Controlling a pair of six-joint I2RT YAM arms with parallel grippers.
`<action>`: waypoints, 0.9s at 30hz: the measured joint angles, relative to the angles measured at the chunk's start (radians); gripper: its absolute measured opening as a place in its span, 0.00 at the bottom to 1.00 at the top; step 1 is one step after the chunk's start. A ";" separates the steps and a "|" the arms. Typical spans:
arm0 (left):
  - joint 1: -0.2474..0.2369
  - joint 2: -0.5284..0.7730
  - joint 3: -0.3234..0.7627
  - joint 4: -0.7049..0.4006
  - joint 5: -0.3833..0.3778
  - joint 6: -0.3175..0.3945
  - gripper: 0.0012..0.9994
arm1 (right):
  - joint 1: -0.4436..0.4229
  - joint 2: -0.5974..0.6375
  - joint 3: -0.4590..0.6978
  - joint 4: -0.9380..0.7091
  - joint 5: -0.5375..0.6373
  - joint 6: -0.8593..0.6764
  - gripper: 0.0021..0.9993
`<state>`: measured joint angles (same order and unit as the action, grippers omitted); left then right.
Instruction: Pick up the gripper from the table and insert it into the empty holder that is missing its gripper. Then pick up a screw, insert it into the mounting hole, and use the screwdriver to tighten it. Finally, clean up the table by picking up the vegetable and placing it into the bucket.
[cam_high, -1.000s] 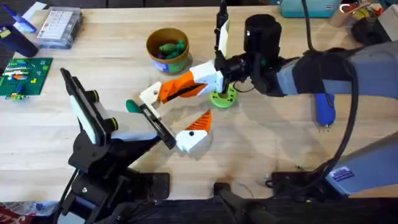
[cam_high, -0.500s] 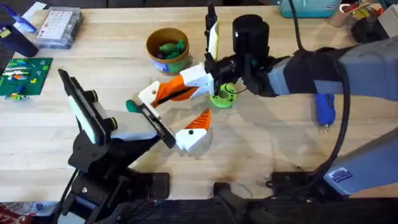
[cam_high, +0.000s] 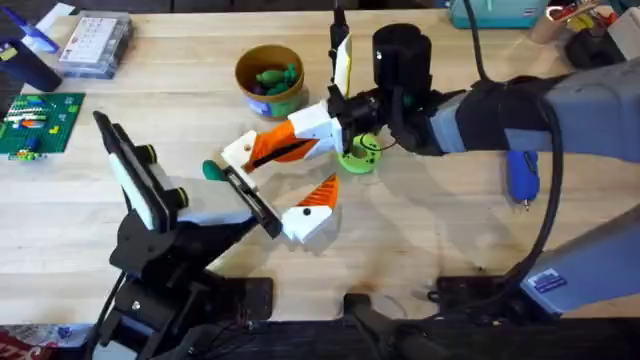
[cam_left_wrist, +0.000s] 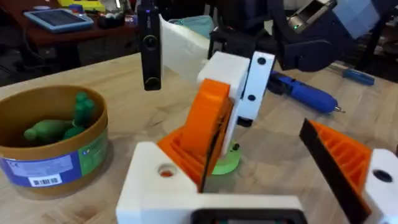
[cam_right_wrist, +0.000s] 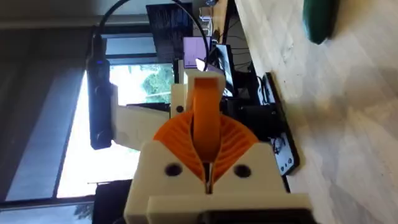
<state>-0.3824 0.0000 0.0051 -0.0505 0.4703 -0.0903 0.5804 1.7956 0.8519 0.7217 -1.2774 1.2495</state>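
My right gripper reaches in from the right, its orange fingers shut on the loose gripper's orange wedge. That gripper's white base with its small hole sits at the far end of the holder, the black bar on my left arm; I cannot tell whether it is seated. My left gripper has one orange finger at the bar's near end and holds nothing. A green vegetable lies by the bar. The ochre bucket stands behind. The blue screwdriver lies far right. The screw is hidden.
A green disc rests under the right wrist. A clear parts box and a green circuit board occupy the far left. The bucket holds other green vegetables. A black camera post rises behind the grippers.
Over the last second my right gripper carried the loose gripper a little left and away from me, then held still. The left arm has not moved.
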 joint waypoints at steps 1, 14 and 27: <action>0.000 0.000 0.000 0.000 0.000 -0.001 0.99 | 0.000 0.000 0.000 0.000 0.002 0.000 0.02; 0.010 0.000 0.000 -0.002 -0.056 -0.002 0.99 | 0.018 0.065 0.078 -0.005 -0.002 0.000 0.02; 0.008 0.000 0.000 -0.002 -0.039 -0.003 0.99 | 0.001 0.068 0.082 -0.009 -0.025 0.000 0.02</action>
<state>-0.3742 0.0000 0.0051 -0.0523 0.4315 -0.0933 0.5811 1.8639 0.9340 0.7130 -1.3022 1.2491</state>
